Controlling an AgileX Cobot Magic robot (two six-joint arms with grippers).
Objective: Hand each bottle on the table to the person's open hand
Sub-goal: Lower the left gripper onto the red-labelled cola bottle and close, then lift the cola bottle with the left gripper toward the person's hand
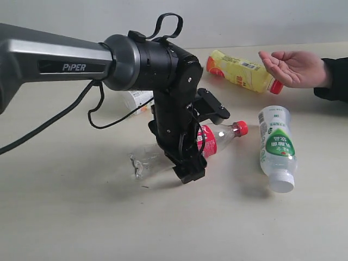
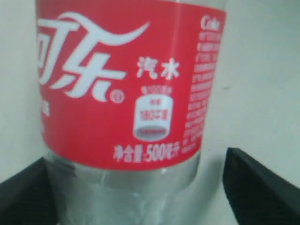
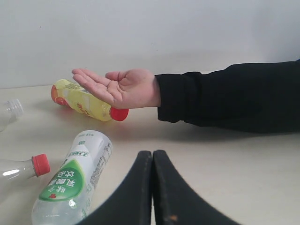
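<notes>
The left gripper (image 1: pixel 185 163) is straddling the Coca-Cola bottle (image 1: pixel 213 138), which is lying on its side at the centre of the exterior frame on the table (image 1: pixel 81 223), its red cap pointing right. In the left wrist view its dark fingers (image 2: pixel 255 187) are standing wide on either side of the clear body just past the red label, with pale table showing beside one of them, so nothing is being gripped yet. This looks like the grasp of the first bottle.

The next move is calling for the jaws to close on the body, then a lift and a carry to the open hand (image 1: pixel 293 68) waiting palm-up at the upper right. That path is passing the yellow bottle (image 1: pixel 239 70) and the green-white bottle (image 1: pixel 277 147). The right gripper (image 3: pixel 152 187) is idling with its fingers pressed together, empty.
</notes>
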